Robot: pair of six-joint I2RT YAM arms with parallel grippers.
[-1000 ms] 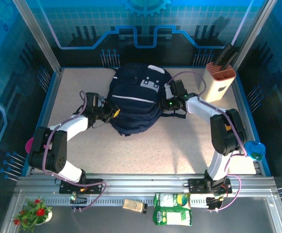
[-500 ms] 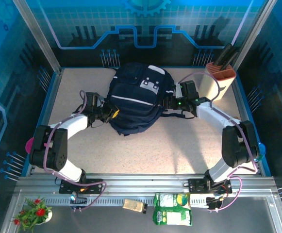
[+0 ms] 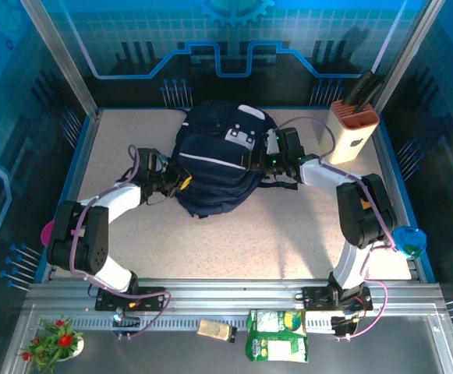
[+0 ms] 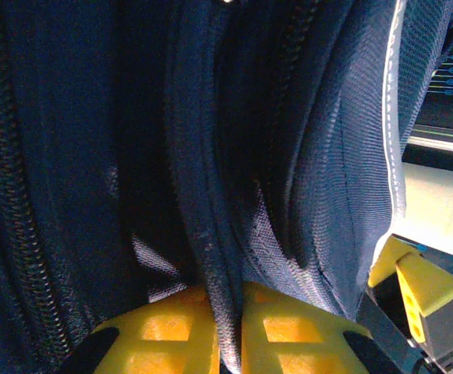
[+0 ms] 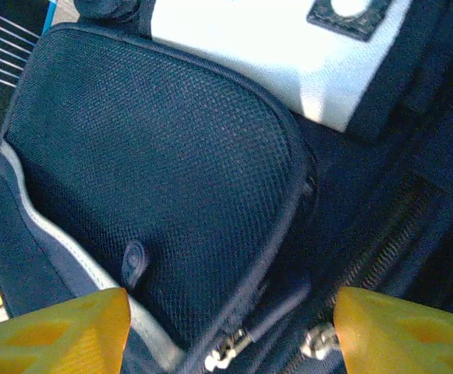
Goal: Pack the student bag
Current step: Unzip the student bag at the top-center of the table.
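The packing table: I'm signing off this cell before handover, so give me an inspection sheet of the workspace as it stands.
Surface: speckled table, nothing spilled seen.
Job's things: student bag lying toward the far edge, between the arms.
Clutter: knife block at far right; green packet, beige pack and flowers on the front ledge.
Grippers: left gripper pinching a fold of the bag; right gripper open at its mesh pocket.
Cables: purple cables looped along both arms.
Surroundings: blue panels behind and at both sides.
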